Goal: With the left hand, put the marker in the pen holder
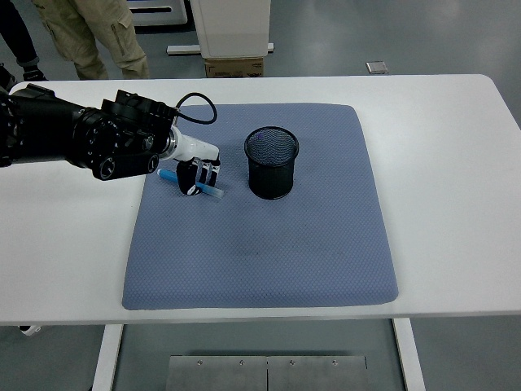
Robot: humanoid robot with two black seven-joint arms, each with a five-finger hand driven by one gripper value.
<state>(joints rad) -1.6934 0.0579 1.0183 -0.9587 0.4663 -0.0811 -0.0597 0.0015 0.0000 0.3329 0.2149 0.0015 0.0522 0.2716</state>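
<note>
A blue marker lies on the grey-blue mat, left of the black mesh pen holder, which stands upright on the mat. My left hand reaches in from the left and sits down over the marker's middle. Its fingers curl around the marker, whose ends stick out on both sides. The marker seems to rest on the mat. The right arm is out of view.
The mat lies on a white table. A person's legs stand beyond the far edge at top left. A white cabinet with a cardboard box stands behind the table.
</note>
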